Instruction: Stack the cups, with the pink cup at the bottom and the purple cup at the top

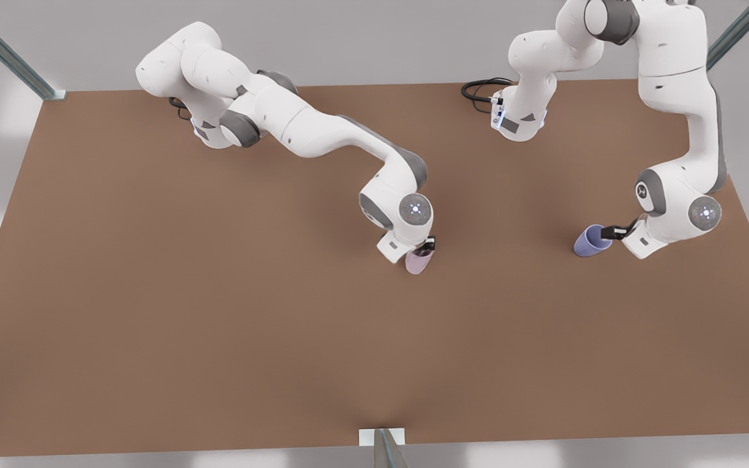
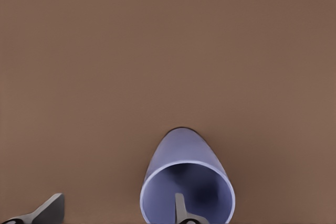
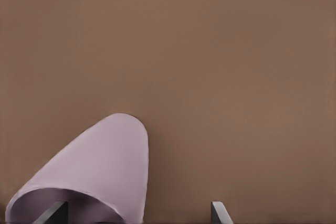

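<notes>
The right claw (image 1: 424, 249) straddles the pink cup's (image 1: 418, 262) rim with one finger inside and one well outside, jaws spread and not yet pinched. Farther off, the left claw (image 1: 610, 231) likewise has one finger inside the purple cup (image 1: 590, 241), jaws apart. Judging by this, no stacking is done: the cups stand well apart on the brown surface (image 1: 218, 312), and grasping, lifting and nesting remain.

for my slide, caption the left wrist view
Left end effector straddling the rim of the purple cup, one finger inside, over the brown table.
</notes>
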{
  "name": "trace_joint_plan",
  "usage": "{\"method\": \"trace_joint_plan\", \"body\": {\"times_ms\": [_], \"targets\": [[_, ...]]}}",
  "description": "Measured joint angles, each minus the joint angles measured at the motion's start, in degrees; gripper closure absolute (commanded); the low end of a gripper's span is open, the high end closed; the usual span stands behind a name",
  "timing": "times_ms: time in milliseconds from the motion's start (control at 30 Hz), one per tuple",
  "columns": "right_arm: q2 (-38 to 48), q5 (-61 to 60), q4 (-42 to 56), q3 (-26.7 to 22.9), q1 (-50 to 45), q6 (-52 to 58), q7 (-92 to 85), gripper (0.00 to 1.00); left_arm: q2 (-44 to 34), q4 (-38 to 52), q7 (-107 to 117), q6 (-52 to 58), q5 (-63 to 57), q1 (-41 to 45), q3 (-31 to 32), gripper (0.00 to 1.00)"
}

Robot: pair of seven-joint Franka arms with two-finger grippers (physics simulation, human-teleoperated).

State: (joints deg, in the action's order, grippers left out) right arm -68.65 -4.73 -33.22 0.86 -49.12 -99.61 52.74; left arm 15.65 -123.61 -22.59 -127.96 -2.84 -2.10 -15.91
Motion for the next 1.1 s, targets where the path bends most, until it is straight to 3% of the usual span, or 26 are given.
{"method": "trace_joint_plan", "body": {"times_ms": [100,133,200,267,300,333,367,467,967,1100], "targets": [[2.74,-2.41,3.00,1.00,1.75,7.75,-2.71,0.00,0.00,-0.96,0.01,-0.10,0.15,-0.01,0.00,0.00],[8.72,-3.45,0.07,0.48,4.08,10.65,-7.92,0.00,0.00,-1.53,0.00,-0.14,0.18,-0.01,0.00,0.00],[25.31,-3.80,-17.65,-3.26,13.85,10.25,-19.26,0.00,0.41,-2.83,0.09,-2.19,0.25,-0.01,0.00,0.00],[40.04,-3.12,-31.98,-7.44,24.06,10.39,-36.76,0.00,0.61,-2.87,0.18,-2.29,0.30,-0.01,0.00,0.23],[46.35,-0.38,-38.77,-7.07,28.95,10.67,-41.82,0.00,0.70,-2.92,0.18,-2.26,0.36,-0.01,0.00,0.38],[52.21,3.74,-45.35,-3.58,33.73,10.32,-45.29,0.00,0.70,-3.11,0.18,-2.23,0.49,-0.01,0.00,0.51],[53.90,6.99,-48.15,-1.16,35.81,10.24,-46.64,0.00,0.79,-3.40,0.22,-2.21,0.70,-0.01,0.00,0.61],[56.55,7.64,-48.50,-1.18,38.26,10.97,-47.34,0.00,0.77,-4.22,0.26,-2.29,2.30,0.00,0.08,0.78],[56.40,7.40,-49.19,-1.56,40.42,10.94,-49.67,0.00,0.48,-3.66,0.66,-3.52,4.60,1.29,0.87,0.79],[63.02,6.31,-59.98,-1.70,43.99,5.55,-50.14,0.00,-0.09,-3.49,0.78,-3.37,2.45,2.56,0.86,0.79]]}}
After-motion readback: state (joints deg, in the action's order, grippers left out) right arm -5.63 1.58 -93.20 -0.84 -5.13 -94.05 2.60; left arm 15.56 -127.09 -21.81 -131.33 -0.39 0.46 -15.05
